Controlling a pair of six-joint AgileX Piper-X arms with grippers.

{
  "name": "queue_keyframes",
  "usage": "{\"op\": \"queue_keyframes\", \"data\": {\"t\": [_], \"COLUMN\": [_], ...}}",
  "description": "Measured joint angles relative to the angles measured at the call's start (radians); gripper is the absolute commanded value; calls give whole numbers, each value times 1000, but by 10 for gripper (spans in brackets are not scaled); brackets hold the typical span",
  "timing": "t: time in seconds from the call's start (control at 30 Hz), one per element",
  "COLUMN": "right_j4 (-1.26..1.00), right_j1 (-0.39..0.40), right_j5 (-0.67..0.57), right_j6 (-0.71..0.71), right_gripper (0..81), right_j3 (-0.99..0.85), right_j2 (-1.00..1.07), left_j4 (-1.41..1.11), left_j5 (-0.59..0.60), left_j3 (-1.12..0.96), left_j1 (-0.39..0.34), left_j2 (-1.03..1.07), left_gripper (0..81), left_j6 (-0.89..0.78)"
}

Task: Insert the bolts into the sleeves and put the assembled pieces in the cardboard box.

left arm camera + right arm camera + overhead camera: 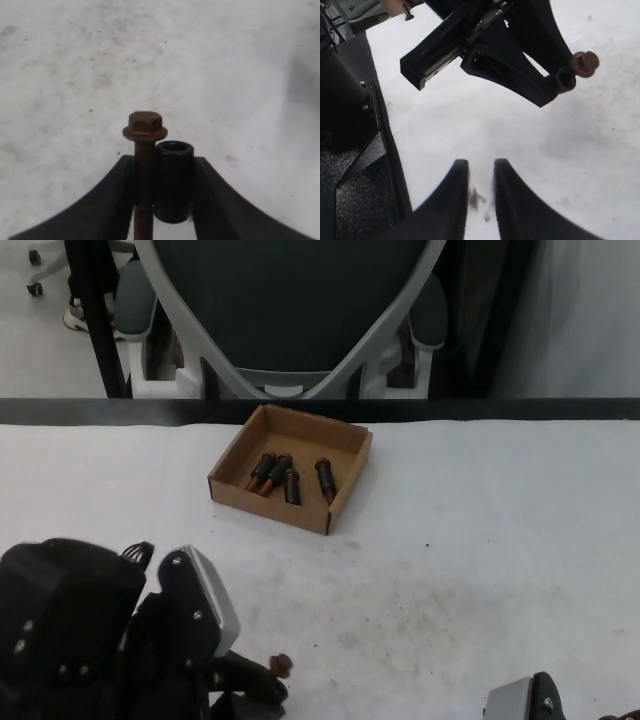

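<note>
My left gripper (pixel 162 192) is shut on a rusty hex-head bolt (pixel 145 127) and a black sleeve (pixel 173 180), held side by side between its fingers above the white bench. In the high view the left gripper (pixel 262 682) is at the near left with the bolt (pixel 281 665) sticking out. The right wrist view shows the left gripper (pixel 555 82) from the side, with the bolt head (pixel 585 63) beside the sleeve (pixel 565 80). My right gripper (pixel 481 172) hovers low over the bench, open by a narrow gap and holding nothing. The cardboard box (pixel 230 478) holds several assembled pieces (pixel 275 472).
The right arm's wrist (pixel 525 702) sits at the near right edge. A dark bench edge (pixel 365 150) runs beside the right gripper. Behind the bench stands a grey chair (pixel 290 310). White bench surface (pixel 480 540) lies between the arms and the box.
</note>
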Motion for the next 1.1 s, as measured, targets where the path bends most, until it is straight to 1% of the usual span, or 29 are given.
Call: {"op": "queue_keyframes", "data": {"t": [0.1,0.4,0.43,0.5,0.7,0.77,0.83,1.1], "right_j4": [0,0,0,0,0,0,0,0], "right_j1": [0,0,0,0,0,0,0,0], "right_j5": [0,5,8,8,8,8,9,15], "right_j6": [0,0,0,0,0,0,0,7], "right_gripper": [183,183,183,183,183,183,183,183], "right_j3": [0,0,0,0,0,0,0,0], "right_j2": [0,0,0,0,0,0,0,0], "left_j4": [0,9,9,9,9,9,9,9], "left_j5": [-46,-56,-56,-54,-1,0,3,3], "left_j3": [8,8,8,8,8,8,8,8], "left_j1": [0,0,0,0,0,0,0,0], "left_j2": [-13,-14,-14,-14,-14,-14,-14,-14], "left_gripper": [8,8,24,81,325,389,410,408], "left_j6": [-19,-74,-74,-80,-86,-86,-88,-104]}}
